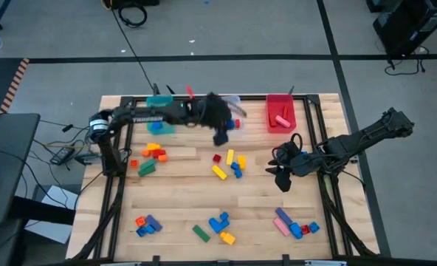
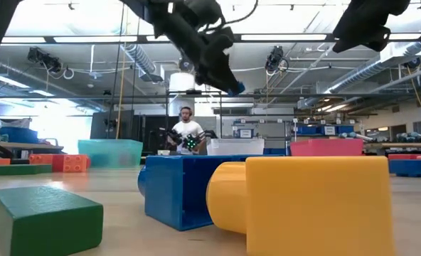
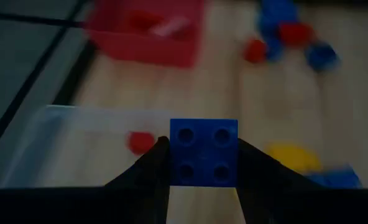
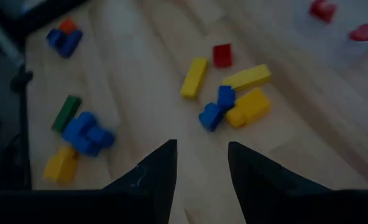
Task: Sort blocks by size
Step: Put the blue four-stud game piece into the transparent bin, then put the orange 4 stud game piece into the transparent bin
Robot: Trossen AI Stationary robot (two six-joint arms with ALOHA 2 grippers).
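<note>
A square blue block (image 3: 204,153) with four studs is pinched between the fingers of the left end effector (image 3: 202,171), its studded face turned toward the wrist camera; being square, it has no long axis. It is held in the air above the clear bin (image 3: 78,146), which contains two small red pieces (image 3: 140,142). In the high view this end effector (image 1: 222,134) is seen near the far edge of the surface, between the teal bin (image 1: 159,125) and the red bin (image 1: 280,113); the red bin holds a pink bar (image 1: 282,120).

The remaining blocks (image 1: 229,166) lie scattered in clusters over the pale wooden surface (image 1: 181,192). In the low view a yellow block (image 2: 317,203), a blue one (image 2: 178,188) and a green one (image 2: 43,217) lie close to the lens.

The right end effector (image 4: 199,165) hangs over bare wood with its fingers spread and nothing between them; in the high view it (image 1: 281,176) is at the right side of the surface.

No writing can be read. Behind the surface a large workshop with ceiling pipes and strip lights is seen, and a person (image 2: 188,135) stands far back
</note>
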